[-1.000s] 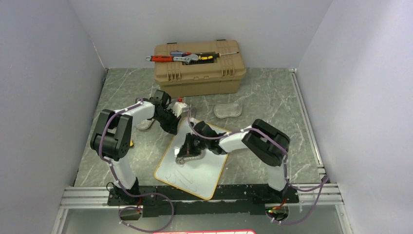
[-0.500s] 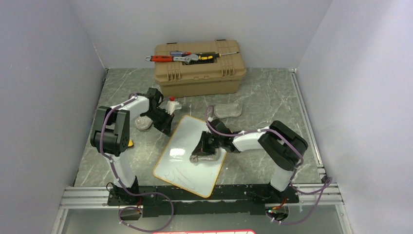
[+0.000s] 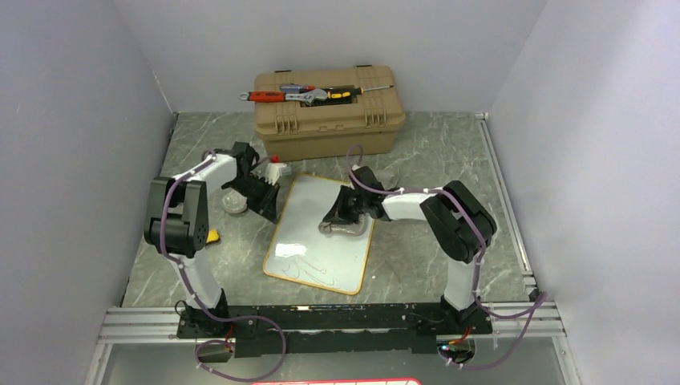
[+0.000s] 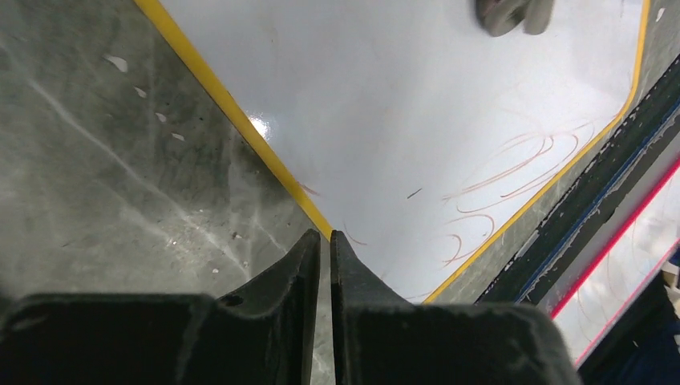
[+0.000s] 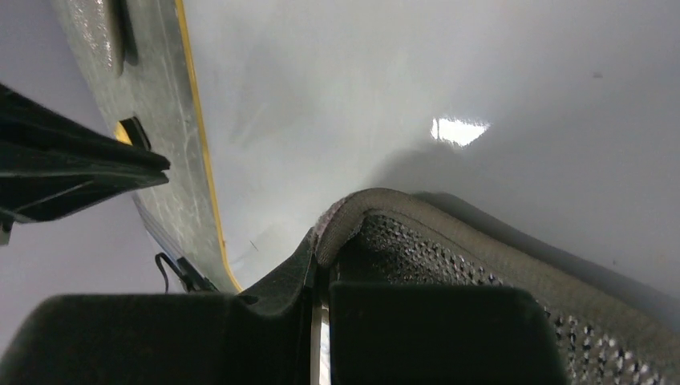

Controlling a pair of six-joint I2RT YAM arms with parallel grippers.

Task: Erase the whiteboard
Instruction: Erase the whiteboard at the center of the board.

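One whiteboard (image 3: 313, 241) lies on the one counter (image 3: 449, 160). One tan toolbox (image 3: 329, 124) stands at 12 o'clock, with about four hand tools (image 3: 309, 95) on its lid; the exact number is unclear. There are two arms and two pincers: the left pincer (image 3: 270, 210) at the board's 10 o'clock, the right pincer (image 3: 335, 216) at its 1 o'clock. Three grey cloths (image 3: 349, 230). One of them at 9 o'clock.

White-and-black left arm (image 3: 207, 170) and right arm (image 3: 405, 204), purple cables (image 3: 167, 233) looped along both, matte black jaws

No text can be read; faint scribbles (image 4: 513, 156) on the whiteboard (image 3: 317, 241) seem to spell nothing.
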